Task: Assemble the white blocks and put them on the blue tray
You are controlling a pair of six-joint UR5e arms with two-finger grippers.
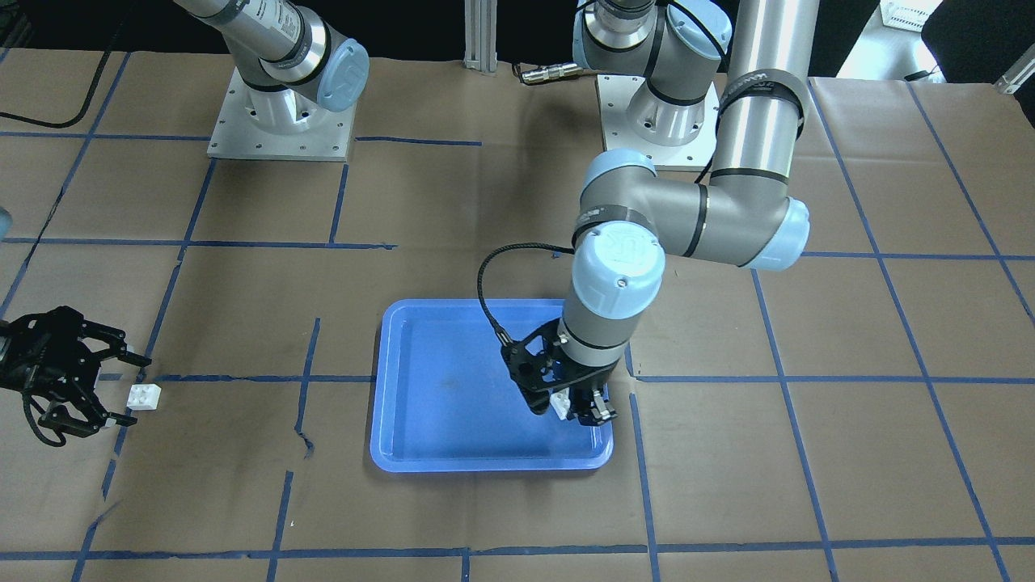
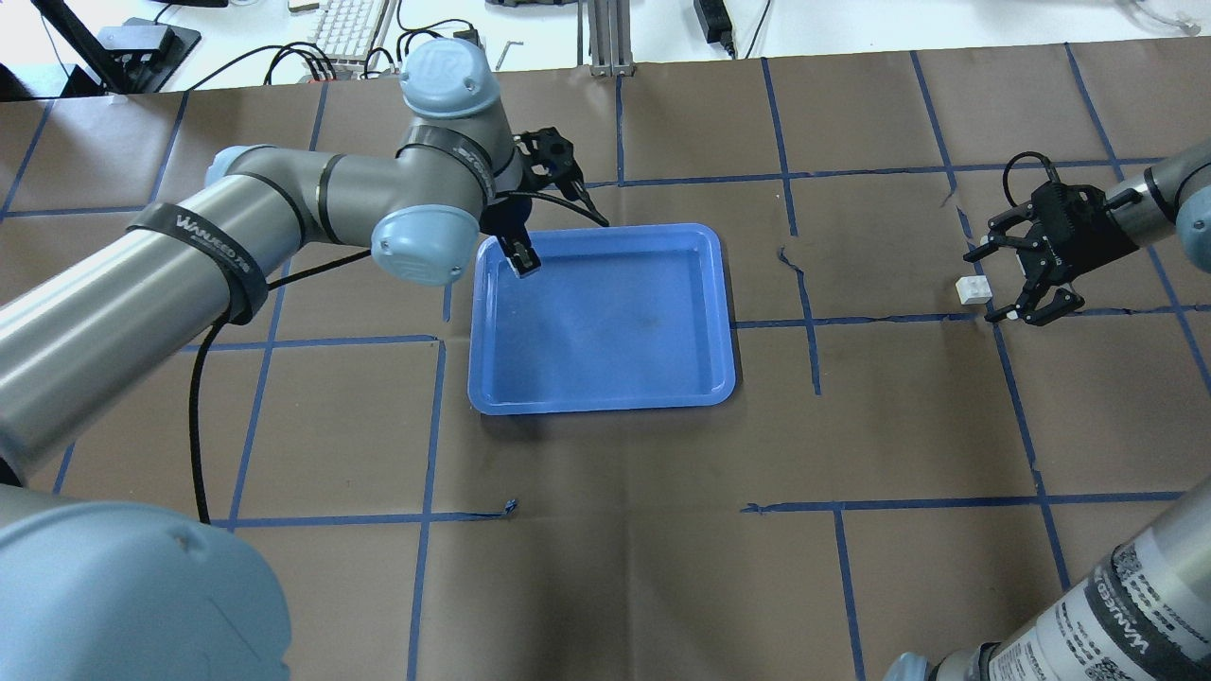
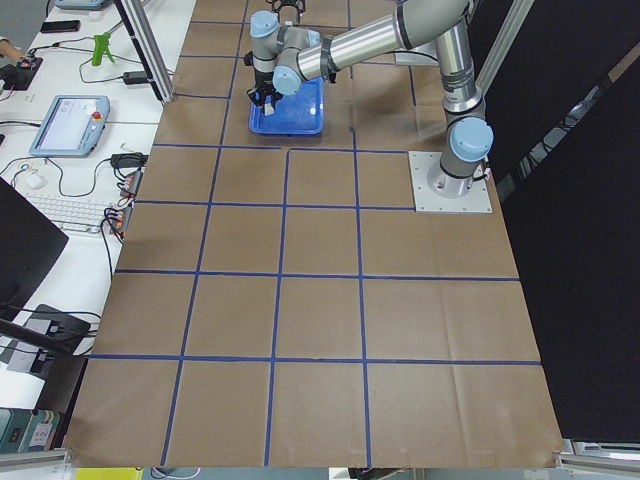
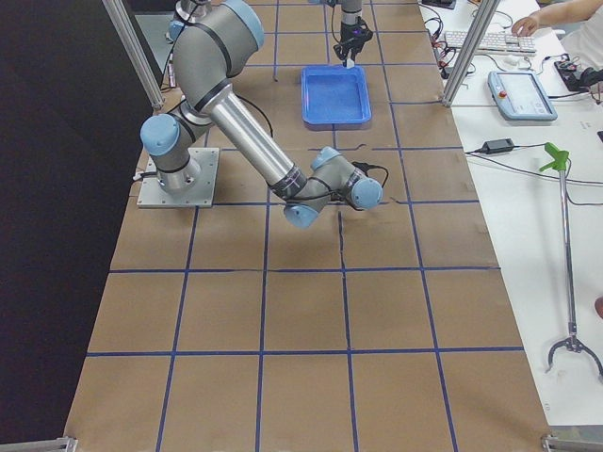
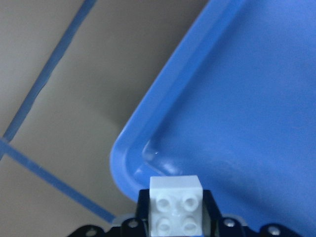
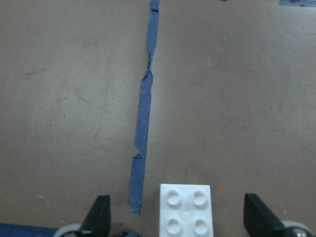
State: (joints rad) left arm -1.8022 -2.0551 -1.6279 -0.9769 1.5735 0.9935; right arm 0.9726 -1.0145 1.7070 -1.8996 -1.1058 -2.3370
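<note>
My left gripper (image 1: 572, 406) (image 2: 523, 262) is shut on one white block (image 1: 559, 405) (image 5: 176, 206) and holds it over a corner of the blue tray (image 1: 453, 380) (image 2: 605, 378) (image 5: 237, 98). The other white block (image 1: 145, 396) (image 2: 973, 289) (image 6: 185, 211) lies on the brown table paper, studs up. My right gripper (image 1: 123, 388) (image 2: 993, 284) is open, its fingers (image 6: 101, 217) on either side of that block and not touching it. In the side views the tray (image 3: 290, 110) (image 4: 335, 94) shows small and far.
Blue tape lines (image 6: 143, 118) cross the brown paper-covered table. Both arm bases (image 1: 279, 121) stand at the robot's edge. Keyboards, a tablet (image 4: 523, 94) and cables lie on a side bench beyond the table edge.
</note>
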